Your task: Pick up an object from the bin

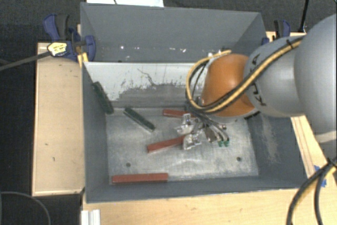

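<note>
Well, I saw the gripper (192, 135) low in the middle of the bin (95, 160), at the right end of a red-brown stick (164, 145) that ran off toward my view's left, with no writing I could read, and I could not tell if it was squeezing or loose.

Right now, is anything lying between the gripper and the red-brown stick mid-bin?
Nothing visible. The gripper is at the right end of that red-brown stick; the dark green stick and the long red-brown stick by the near wall lie apart.
</note>
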Controlling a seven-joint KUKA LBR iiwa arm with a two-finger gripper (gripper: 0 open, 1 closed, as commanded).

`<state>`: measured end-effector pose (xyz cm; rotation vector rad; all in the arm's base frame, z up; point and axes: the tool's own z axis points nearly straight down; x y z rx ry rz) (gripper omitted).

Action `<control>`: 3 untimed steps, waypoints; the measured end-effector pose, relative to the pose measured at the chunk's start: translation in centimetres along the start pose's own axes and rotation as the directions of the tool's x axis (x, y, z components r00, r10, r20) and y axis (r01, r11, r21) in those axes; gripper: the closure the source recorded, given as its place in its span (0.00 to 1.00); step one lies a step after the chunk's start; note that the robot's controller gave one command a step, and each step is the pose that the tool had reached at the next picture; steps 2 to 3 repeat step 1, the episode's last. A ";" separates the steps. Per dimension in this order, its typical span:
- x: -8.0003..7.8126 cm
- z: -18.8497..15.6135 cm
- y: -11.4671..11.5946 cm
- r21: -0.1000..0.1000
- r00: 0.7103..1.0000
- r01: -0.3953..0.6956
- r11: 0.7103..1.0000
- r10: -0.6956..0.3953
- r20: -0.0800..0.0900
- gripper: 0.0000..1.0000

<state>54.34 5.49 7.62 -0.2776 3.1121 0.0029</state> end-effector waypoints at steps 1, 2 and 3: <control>0.7 -13.5 0.2 0.001 1.000 0.007 1.000 -0.007 -0.014 1.00; 0.7 -13.5 0.2 0.001 1.000 0.007 1.000 -0.007 -0.014 1.00; 0.7 -13.5 0.2 0.001 1.000 0.007 1.000 -0.007 -0.014 1.00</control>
